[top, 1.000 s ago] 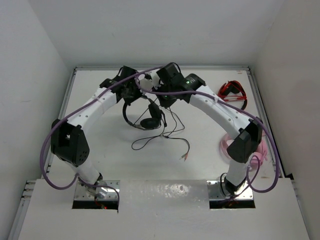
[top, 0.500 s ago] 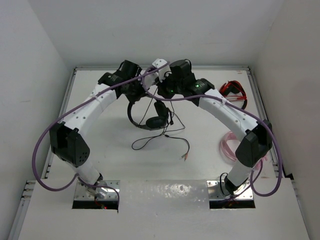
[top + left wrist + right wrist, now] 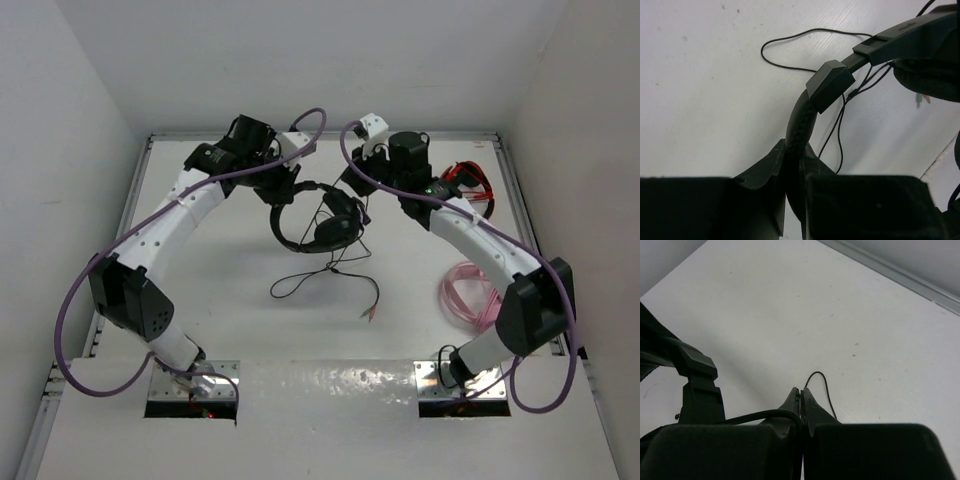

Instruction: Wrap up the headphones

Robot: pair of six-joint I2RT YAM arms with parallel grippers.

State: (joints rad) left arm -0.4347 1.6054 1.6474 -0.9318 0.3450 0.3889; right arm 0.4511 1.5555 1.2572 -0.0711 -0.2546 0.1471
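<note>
The black headphones (image 3: 328,231) hang above the table's back middle, between my two grippers. My left gripper (image 3: 284,190) is shut on the padded headband (image 3: 801,120); the left wrist view shows the jaws clamped on the band, with an earcup (image 3: 932,75) at the upper right. My right gripper (image 3: 352,190) is shut on the thin black cable (image 3: 760,415), which curls over its left finger. The cable's loose part (image 3: 315,278) lies in loops on the table and ends in a plug (image 3: 370,313).
A red headset (image 3: 465,180) lies at the back right near the right forearm. A pink headset (image 3: 470,296) lies at the right edge by the right arm's elbow. The table's raised rim (image 3: 150,140) and white walls close in the back and sides.
Both grippers have shifted right with the headphones, which have swung from near upright to more level. The right arm has swung outward, uncovering the pink headset.
</note>
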